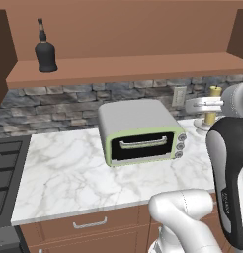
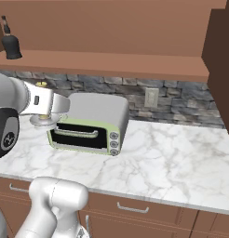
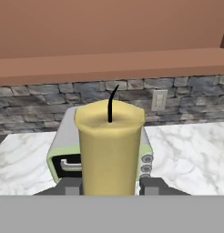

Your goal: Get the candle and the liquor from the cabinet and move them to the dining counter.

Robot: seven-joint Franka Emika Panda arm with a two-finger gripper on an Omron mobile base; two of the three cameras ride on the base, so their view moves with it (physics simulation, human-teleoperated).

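In the hand view the pale-yellow candle (image 3: 109,150) with its black wick stands close up between my two dark fingertips (image 3: 150,184). My gripper (image 1: 208,105) is shut on the candle (image 1: 214,94) and holds it upright above the marble worktop, to the right of the toaster oven; its silvery dish (image 1: 205,123) hangs just over the top. The black liquor bottle (image 1: 45,53) stands at the left end of the brown cabinet shelf (image 1: 133,66), far from my hand. From the right base view, the gripper (image 2: 42,109) is left of the oven and the liquor (image 2: 11,44) is up left. The dining counter is out of view.
A grey and green toaster oven (image 1: 141,131) sits mid-worktop on the marble top (image 1: 64,173). A black stove (image 1: 5,173) borders it on the left. A stone backsplash with an outlet (image 2: 151,96) runs behind. Brown drawers (image 2: 135,207) lie below, and a cabinet side (image 2: 221,60) stands at the right.
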